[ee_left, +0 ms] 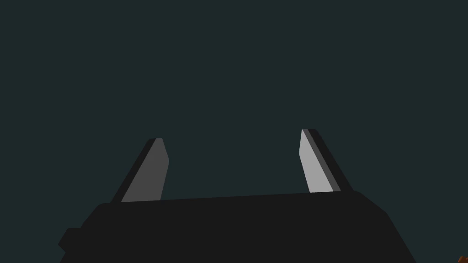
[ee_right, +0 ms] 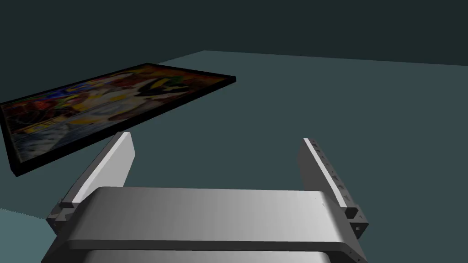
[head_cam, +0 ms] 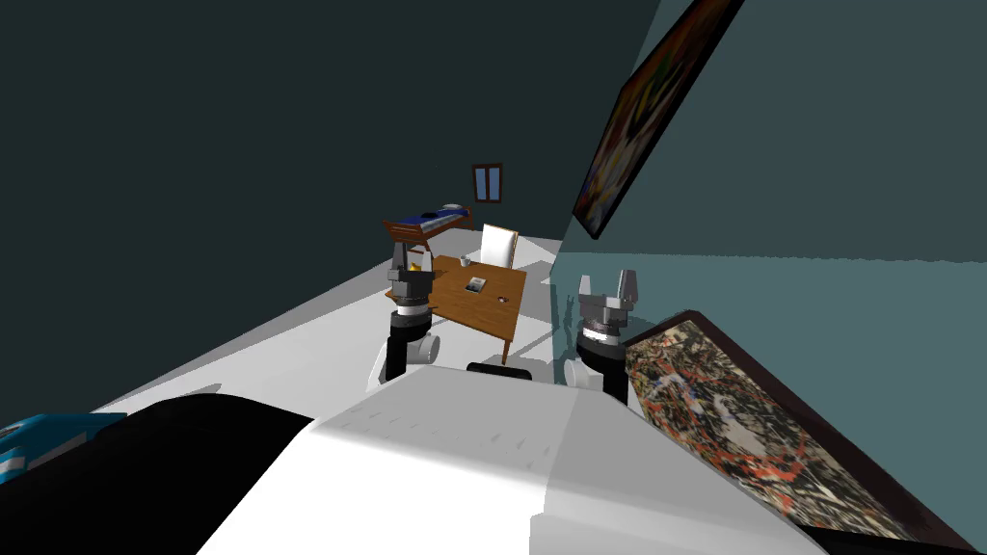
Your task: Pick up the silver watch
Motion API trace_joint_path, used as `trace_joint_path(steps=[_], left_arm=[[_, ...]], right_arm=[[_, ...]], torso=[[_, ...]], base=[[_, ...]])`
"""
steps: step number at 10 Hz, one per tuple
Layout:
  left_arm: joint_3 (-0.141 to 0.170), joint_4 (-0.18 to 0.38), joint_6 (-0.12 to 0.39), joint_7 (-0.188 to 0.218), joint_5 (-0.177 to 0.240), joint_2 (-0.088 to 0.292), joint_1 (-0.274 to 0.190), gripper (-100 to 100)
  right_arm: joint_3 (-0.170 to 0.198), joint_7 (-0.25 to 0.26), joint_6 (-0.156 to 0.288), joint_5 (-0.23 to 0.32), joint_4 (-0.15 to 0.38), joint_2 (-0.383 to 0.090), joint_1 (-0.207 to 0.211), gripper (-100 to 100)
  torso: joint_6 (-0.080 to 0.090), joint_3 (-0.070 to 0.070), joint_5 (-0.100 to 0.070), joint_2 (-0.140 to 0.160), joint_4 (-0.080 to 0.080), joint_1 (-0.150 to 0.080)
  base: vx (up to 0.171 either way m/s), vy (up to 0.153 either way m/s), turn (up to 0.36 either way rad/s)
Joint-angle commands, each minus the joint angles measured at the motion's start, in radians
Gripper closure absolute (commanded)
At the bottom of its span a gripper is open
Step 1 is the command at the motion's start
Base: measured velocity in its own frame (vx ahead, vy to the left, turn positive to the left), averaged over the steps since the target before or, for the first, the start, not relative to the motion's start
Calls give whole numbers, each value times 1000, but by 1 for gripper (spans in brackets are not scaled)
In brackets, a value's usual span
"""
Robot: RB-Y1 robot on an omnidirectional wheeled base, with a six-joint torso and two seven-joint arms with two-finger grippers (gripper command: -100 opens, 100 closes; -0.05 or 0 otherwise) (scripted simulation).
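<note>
One blue thing (head_cam: pixel 39 438) sits at the lower left edge of the head view, cut off by the frame. Left of centre the left pincer (head_cam: pixel 411 252) stands raised, and in the picture it overlaps the left corner of the one wooden desk (head_cam: pixel 482 316). In the left wrist view this pincer (ee_left: pixel 233 134) has its two fingers spread wide with nothing between them.

Four small things lie on the desk: a yellow thing at its left corner, partly behind the left pincer, a pale cup (head_cam: pixel 465 260) at its far edge, a flat booklet (head_cam: pixel 475 283) in the middle, and right of that a tiny dark speck, seemingly the watch (head_cam: pixel 501 299), too small to make out. The desk is well apart from both pincers.

Behind the desk stand one white chair (head_cam: pixel 498 245) and a wooden bed (head_cam: pixel 429 224) with blue on top. One small window (head_cam: pixel 488 181) is above them.

Right of centre the right pincer (head_cam: pixel 606 281) is raised, wide and empty (ee_right: pixel 217 137).

Two framed pictures hang on the right wall: the upper picture (head_cam: pixel 655 106), and the lower picture (head_cam: pixel 742 414) just beside the right arm.
</note>
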Motion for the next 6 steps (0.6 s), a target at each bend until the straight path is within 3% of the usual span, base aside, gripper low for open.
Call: trace_joint_path(steps=[1,6], left_arm=[[0,0,0,0,0,0,0,0],[0,0,0,0,0,0,0,0]], right_arm=[[3,-7,-4,32,30,-40,-10,-100],[17,-41,-14,167,167,-163,-59,-100]], torso=[[0,0,0,0,0,0],[0,2,0,4,1,0]], base=[[-22,2,37],[-53,2,78]])
